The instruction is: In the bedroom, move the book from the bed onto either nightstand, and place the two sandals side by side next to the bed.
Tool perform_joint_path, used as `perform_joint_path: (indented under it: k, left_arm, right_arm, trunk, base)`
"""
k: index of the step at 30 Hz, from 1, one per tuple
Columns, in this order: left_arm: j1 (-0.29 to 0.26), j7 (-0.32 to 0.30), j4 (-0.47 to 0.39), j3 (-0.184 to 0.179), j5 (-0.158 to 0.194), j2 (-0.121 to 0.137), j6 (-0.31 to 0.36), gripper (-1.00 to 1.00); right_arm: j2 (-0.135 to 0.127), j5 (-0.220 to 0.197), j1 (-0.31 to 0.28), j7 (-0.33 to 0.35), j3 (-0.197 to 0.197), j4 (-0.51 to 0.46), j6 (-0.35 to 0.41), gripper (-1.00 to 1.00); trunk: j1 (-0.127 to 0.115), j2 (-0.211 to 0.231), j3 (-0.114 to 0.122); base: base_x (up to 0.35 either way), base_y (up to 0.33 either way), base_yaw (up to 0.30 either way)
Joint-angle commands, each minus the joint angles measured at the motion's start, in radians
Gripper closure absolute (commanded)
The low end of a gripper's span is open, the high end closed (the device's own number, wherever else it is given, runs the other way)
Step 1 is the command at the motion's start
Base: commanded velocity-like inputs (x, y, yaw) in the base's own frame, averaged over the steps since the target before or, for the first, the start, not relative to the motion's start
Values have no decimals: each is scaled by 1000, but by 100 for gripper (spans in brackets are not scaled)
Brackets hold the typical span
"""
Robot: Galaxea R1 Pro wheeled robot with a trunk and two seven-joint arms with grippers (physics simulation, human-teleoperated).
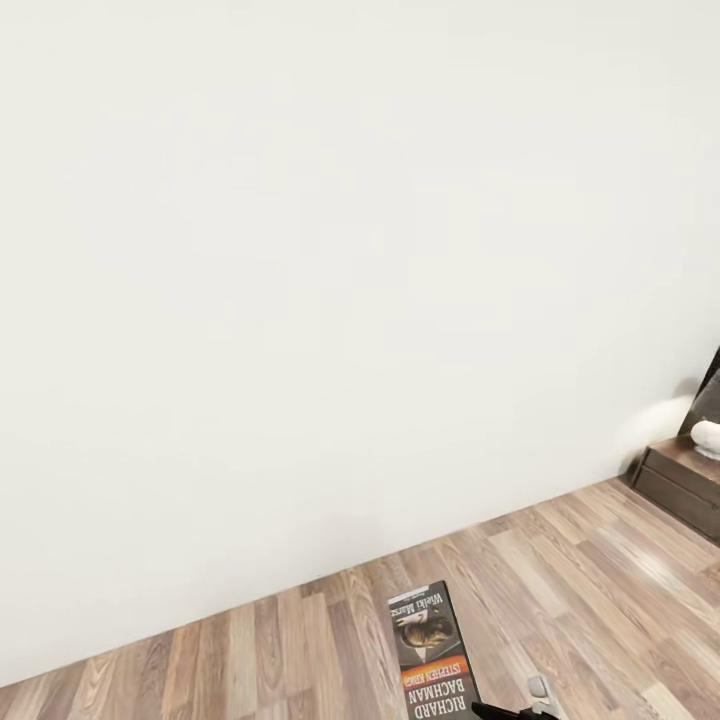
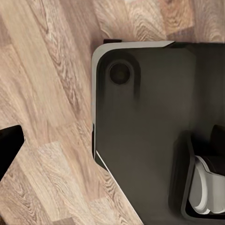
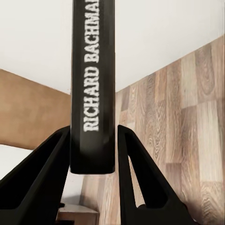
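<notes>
White wall, dark orange-banded book

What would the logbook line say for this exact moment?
right tool: shut on book, spine between its fingers | book: held above wood floor | nightstand: far right by wall | phase: carrying

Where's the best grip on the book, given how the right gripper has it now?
Across the spine edge, as now: the right gripper has a finger on each cover of the book, the "RICHARD BACHMAN" spine showing between them. It's thin and flat, so pinching its thickness from the spine side probably holds best. Grip sits at one end; nearer mid-length might tilt less.
</notes>
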Motion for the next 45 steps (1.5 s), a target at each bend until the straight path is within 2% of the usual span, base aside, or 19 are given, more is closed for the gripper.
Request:
perform_joint_path:
  k: [1,7,20,36,45]
  left_arm:
    - [0,-2,0,-8,10,1,-3,-100]
    - [0,-2,1,-8,10,0,-3,-100]
    - [0,-2,1,-8,10,1,-3,-100]
    - [0,-2,0,-9,10,2,-3,-100]
    - [0,-2,0,-9,10,1,-4,-100]
  right_arm:
    - [0,7,-1,5,-11,-1,7,100]
    - [1,8,-1,5,-11,-1,7,100]
    - [0,8,-1,5,-11,-1,6,100]
    - [1,8,-1,5,-11,-1,6,100]
    - [1,8,-1,5,-11,-1,6,100]
  trunk:
    - [1,-1,0]
    - [1,-1,0]
    - [1,-1,0]
    - [1,-1,0]
    - [1,-1,0]
  base:
    - [322,153,-282]
    - [194,99,-283]
    - [27,157,-275]
    - [22,186,-78]
    - [147,254,-218]
